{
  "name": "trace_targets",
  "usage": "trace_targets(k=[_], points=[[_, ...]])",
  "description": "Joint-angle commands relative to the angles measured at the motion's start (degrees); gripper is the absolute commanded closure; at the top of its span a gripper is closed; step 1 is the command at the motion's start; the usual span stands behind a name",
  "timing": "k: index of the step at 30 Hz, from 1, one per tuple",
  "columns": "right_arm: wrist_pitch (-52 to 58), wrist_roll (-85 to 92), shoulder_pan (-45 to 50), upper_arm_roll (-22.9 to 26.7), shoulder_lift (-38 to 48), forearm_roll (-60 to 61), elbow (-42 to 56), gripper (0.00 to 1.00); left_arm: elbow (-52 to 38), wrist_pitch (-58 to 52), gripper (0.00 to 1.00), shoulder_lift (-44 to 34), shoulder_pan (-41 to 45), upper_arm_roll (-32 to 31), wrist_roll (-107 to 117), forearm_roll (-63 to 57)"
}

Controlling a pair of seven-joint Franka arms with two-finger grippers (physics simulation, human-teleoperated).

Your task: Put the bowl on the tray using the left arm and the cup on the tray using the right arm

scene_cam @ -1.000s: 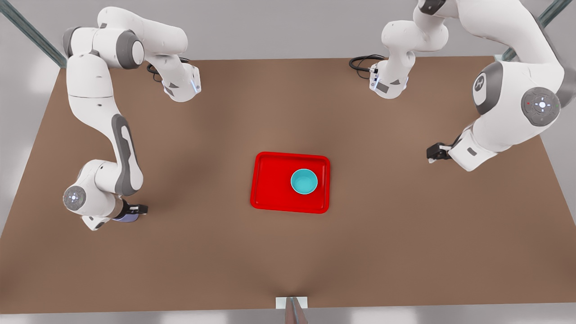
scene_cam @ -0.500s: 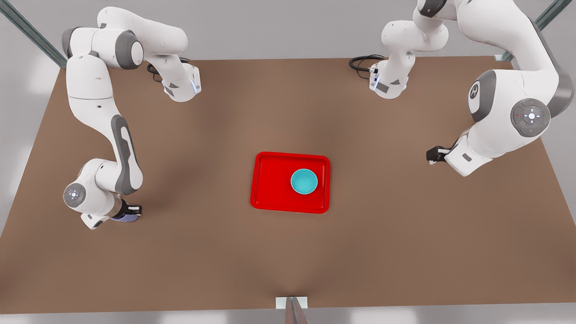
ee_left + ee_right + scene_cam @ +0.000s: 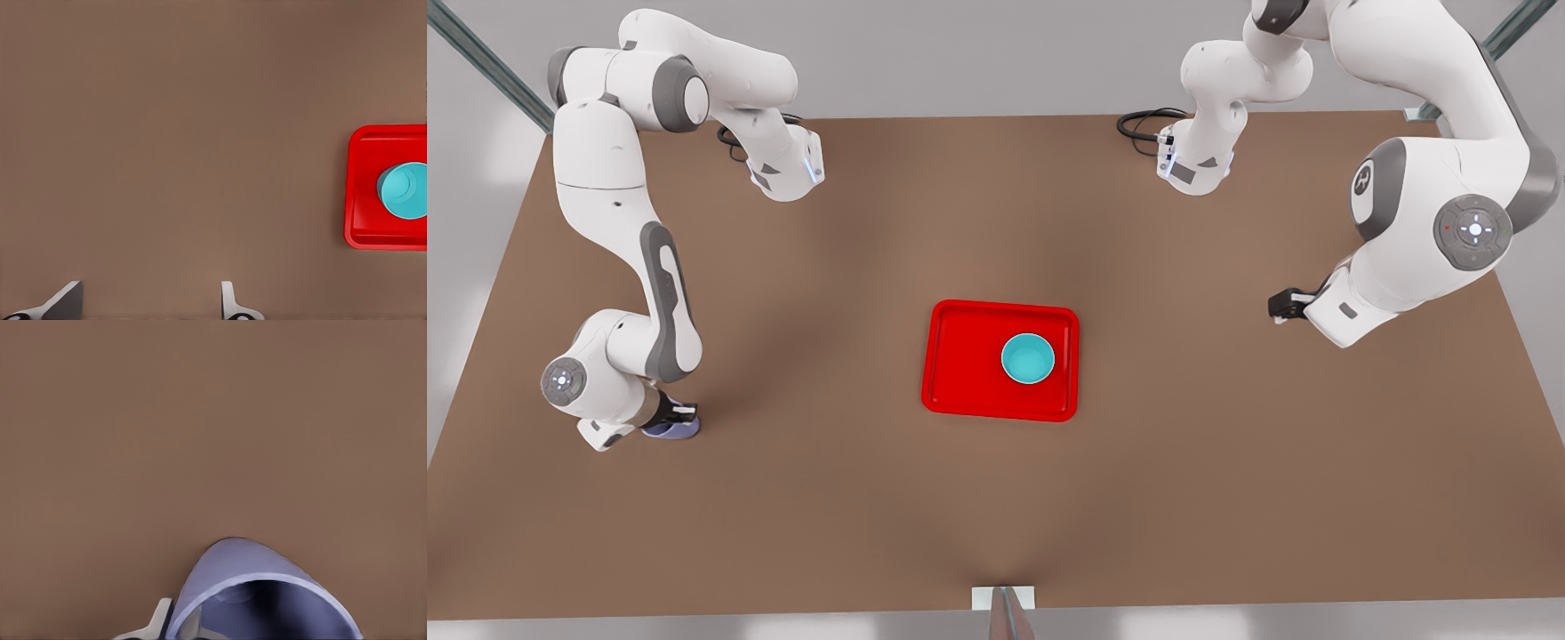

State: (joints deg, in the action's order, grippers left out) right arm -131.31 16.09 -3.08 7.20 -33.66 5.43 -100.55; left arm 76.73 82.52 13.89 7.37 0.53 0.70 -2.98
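Lower left of the front view: the right gripper (image 3: 679, 418) is positioned at the lavender cup (image 3: 665, 429), one finger (image 3: 159, 619) seen outside the wall; closure cannot be told. Centre: the teal bowl (image 3: 1028, 358) is seated on the red tray (image 3: 960, 360). Right: the left gripper (image 3: 1282, 306) is parked, spread and empty. Risk — the cup could be tipped or dropped by a thin rim pinch.

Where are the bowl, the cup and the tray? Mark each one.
bowl (image 3: 1028, 359), front view, middle of its teal inside.
cup (image 3: 230, 570), right wrist view, lavender outer wall.
tray (image 3: 960, 360), front view, bare red floor beside the bowl.
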Motion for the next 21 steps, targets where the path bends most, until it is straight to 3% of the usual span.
trace_targets(k=[1, 9, 12, 19, 21], points=[[0.00, 0.61, 0.09, 0.01, -0.17, -0.07, 0.00, 0.79, 0.00, 0.00, 0.00, 0.00, 0.01, 0.09, 0.00, -0.01], [0.79, 3.07, 2.46, -0.52, 2.11, -0.07, -0.53, 0.79, -0.18, -0.08, 0.00, -0.62, -0.08, 0.09, -0.18, -0.01], [0.70, 2.63, 9.32, -0.52, 5.98, -0.07, -1.23, 0.79, -0.26, -1.40, 0.00, -0.97, -0.08, 0.09, -0.09, -0.01], [0.62, -5.09, 23.82, -0.78, 6.24, 0.63, 1.23, 0.79, -0.18, -1.31, 0.00, -0.88, -0.08, 0.09, 0.00, -0.01], [0.18, -11.34, 25.05, -4.91, 6.07, 0.45, 2.20, 0.79, -0.26, -1.31, 0.00, -0.80, -0.08, 0.17, -0.09, -0.09]])
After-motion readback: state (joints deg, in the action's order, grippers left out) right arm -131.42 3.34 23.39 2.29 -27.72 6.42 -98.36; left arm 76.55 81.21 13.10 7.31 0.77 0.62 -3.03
